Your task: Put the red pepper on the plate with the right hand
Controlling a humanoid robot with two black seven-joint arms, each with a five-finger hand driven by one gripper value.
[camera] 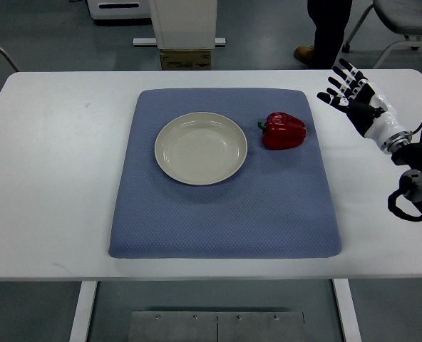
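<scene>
The pepper (284, 131) is seen lying on the mat (225, 221), just right of the empty plate (200, 148). The right hand (353, 94) is held with fingers spread wide over bare table (47, 178) beyond the mat's right edge, apart from the pepper.

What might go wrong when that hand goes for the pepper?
The red pepper lies on its side and is rounded, so the right hand, open and off to its right, may nudge it and set it rolling. It also sits close to the plate, so a push could knock it against the rim.
</scene>
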